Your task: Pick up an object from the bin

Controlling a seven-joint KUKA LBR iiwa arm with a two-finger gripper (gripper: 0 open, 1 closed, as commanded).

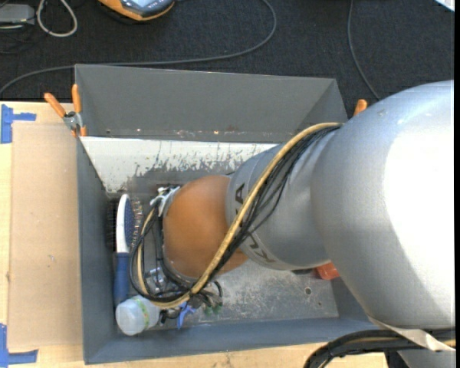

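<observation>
1. Two things sit closest to the camera, down at the 7 o'clock corner of the bin [207, 102]: a pale bottle [136, 315] lying on its side, and a small blue bit [186, 313] just to its 3 o'clock side.
2. Right behind those is the gripper [158, 280], low over the 7 to 8 o'clock part of the floor. Honestly can't tell if it's clenched or released, or whether it has grabbed anything, since the wrist covers it.
3. Nearest things to it are that bottle at its 7 o'clock and a brush [123, 236] at its 9 o'clock. The brush has a blue handle and a white head with dark bristles, and lies along the 9 o'clock wall. Which one is the pick, I can't say.
4. Orange cover [195, 225] on the wrist sits above the gripper, about mid-bin, with black and yellow cables [249, 198] looping over it and down toward 7 o'clock.
5. Small orange piece [326, 271] pokes out from under the arm at roughly 4 o'clock, well apart from the gripper.
6. Big silver arm [383, 205] comes in from 3 o'clock and covers the whole right half.
7. Farthest back, the 12 o'clock wall is bare grey, with a scuffed pale slope below it.
</observation>
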